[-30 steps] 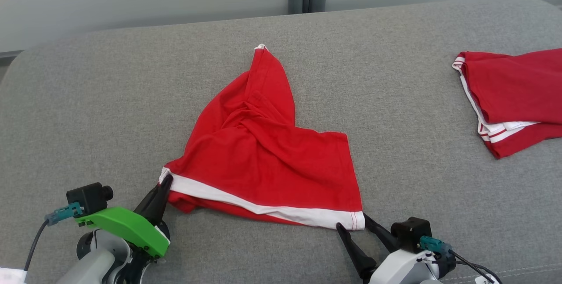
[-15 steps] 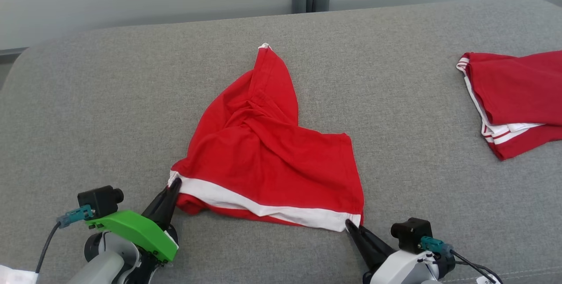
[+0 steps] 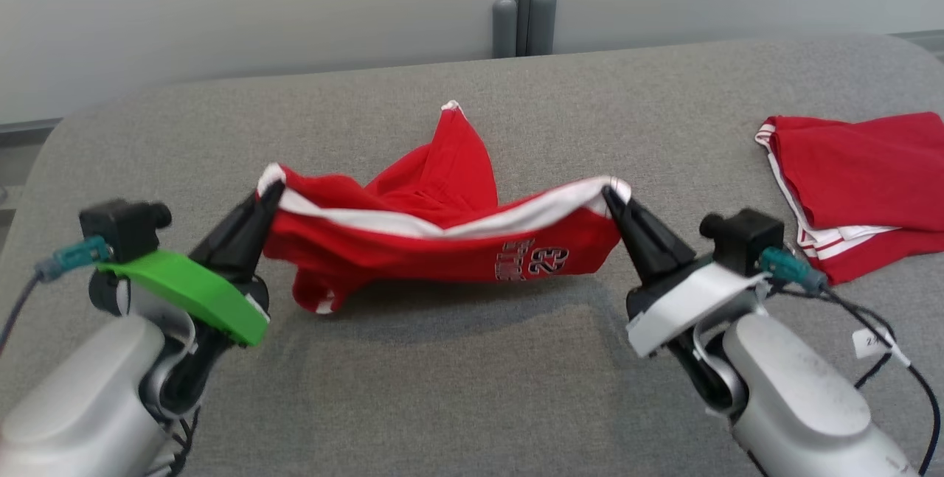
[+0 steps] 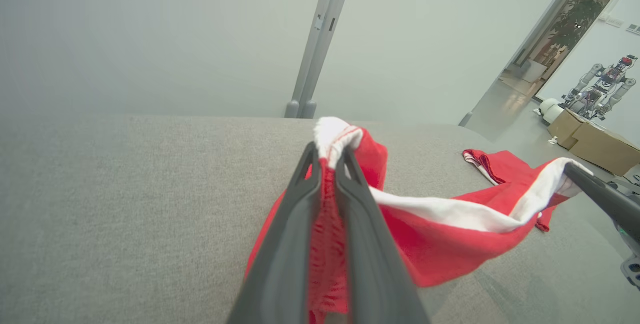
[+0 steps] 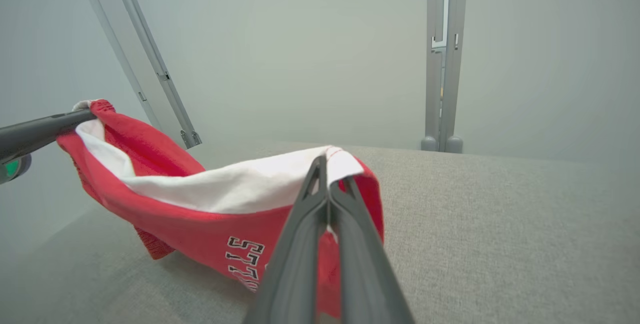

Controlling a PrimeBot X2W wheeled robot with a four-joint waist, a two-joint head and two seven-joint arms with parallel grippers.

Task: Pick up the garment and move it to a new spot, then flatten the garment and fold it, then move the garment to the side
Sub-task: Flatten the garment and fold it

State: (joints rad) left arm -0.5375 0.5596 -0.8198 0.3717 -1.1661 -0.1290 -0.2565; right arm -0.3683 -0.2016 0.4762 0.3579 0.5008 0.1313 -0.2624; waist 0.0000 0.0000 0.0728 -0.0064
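Note:
The garment (image 3: 442, 248), a pair of red shorts with a white band and black "23" print, hangs stretched between both grippers above the grey cushion (image 3: 472, 381). Its far tip still rests on the cushion. My left gripper (image 3: 271, 192) is shut on the garment's left corner; the left wrist view has red cloth (image 4: 327, 224) pinched between my left gripper's (image 4: 330, 156) dark fingers. My right gripper (image 3: 611, 193) is shut on the right corner, and in the right wrist view my right gripper (image 5: 327, 174) clamps the white band of the garment (image 5: 210, 214).
A second red garment (image 3: 855, 182) with white striped trim lies folded at the right of the cushion. A pale wall and a grey post (image 3: 522, 1) stand behind the cushion's far edge. In the left wrist view, cardboard boxes (image 4: 595, 146) sit beyond the cushion.
My right gripper closed on the garment's right corner. Both grippers then rose and lifted the near edge off the cushion, turning up the "23" print. The head camera also shifted.

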